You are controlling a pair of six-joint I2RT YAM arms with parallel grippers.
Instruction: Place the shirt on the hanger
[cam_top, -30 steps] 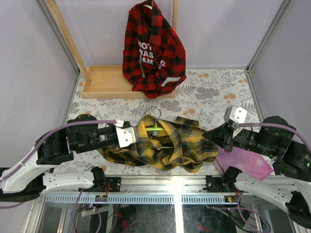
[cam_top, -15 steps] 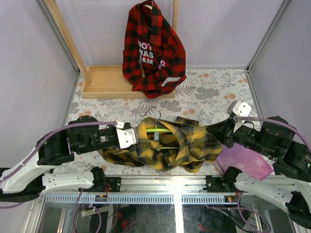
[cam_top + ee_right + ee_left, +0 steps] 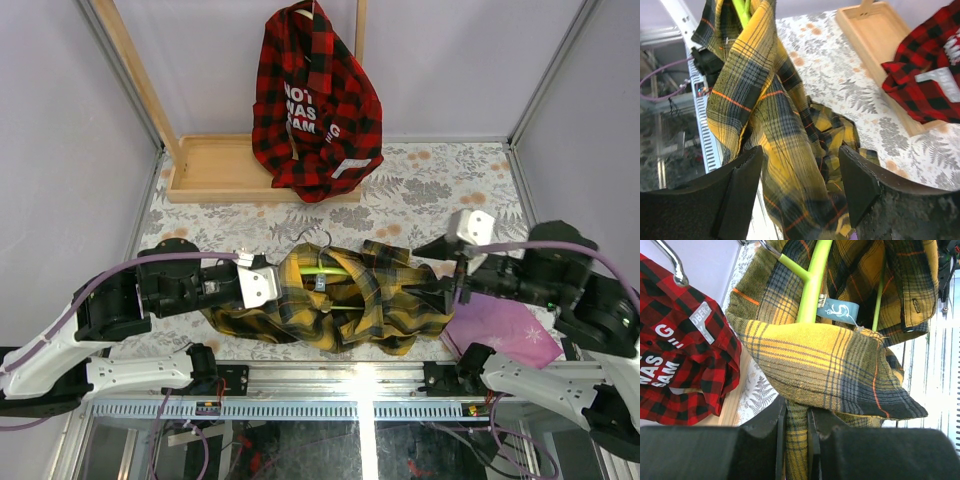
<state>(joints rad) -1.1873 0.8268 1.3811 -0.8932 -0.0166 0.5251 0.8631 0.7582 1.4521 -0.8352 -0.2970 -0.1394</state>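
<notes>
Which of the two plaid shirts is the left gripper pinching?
The yellow and dark green plaid flannel shirt, bunched around the lime-green wire hanger. The red-and-black plaid shirt with white lettering hangs at the back, untouched.

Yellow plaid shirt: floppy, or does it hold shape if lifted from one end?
Likely floppy: the shirt lies bunched in folds. Probably sags from the left claw, which pinches only one fold. May slide along the thin hanger.

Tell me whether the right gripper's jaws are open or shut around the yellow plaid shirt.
Open: the right wrist view shows the right gripper with jaws wide apart, the shirt hanging between them unclamped.
</notes>
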